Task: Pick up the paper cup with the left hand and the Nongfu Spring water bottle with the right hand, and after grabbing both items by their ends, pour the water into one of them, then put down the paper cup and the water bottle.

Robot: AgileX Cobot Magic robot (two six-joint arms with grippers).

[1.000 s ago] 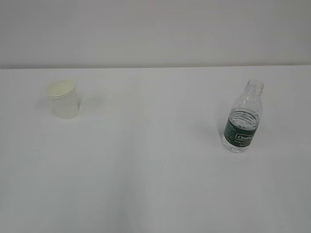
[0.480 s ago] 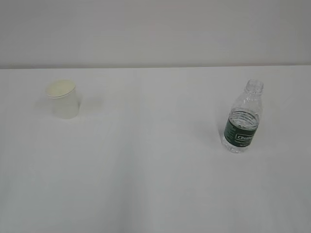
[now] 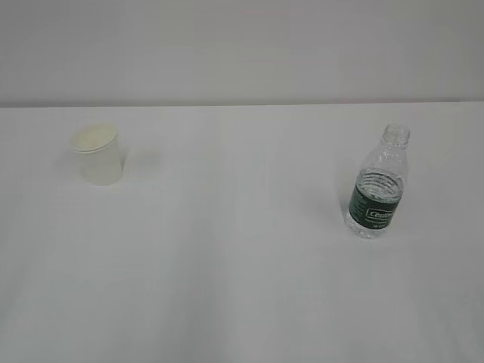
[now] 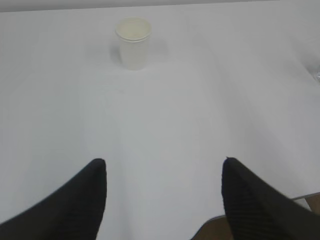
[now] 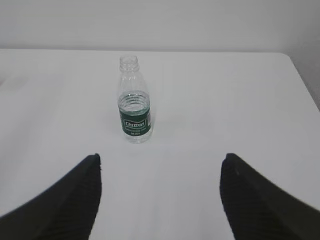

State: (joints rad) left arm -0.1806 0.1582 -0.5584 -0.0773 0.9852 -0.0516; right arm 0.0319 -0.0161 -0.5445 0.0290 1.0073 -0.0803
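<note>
Wrist views show both grippers, left and right, spread empty (nothing grasped): next you reach for cup and bottle.

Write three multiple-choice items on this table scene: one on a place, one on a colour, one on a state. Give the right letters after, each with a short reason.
1. In the exterior view, where does the paper cup stand relative to the water bottle?
A. Far to its left
B. Touching its right side
C. Directly behind it

2. What colour is the bottle's label?
A. Red
B. Dark green
C. Yellow

3. What state is the bottle in?
A. Lying on its side
B. Upright with a cap on
C. Upright with its neck open

Answers: 1 A, the cup sits near the left edge of the white table, the bottle towards the right. 2 B, the right wrist view shows a dark green band with white lettering. 3 C, it stands on its base and the threaded neck bears no cap.
</note>
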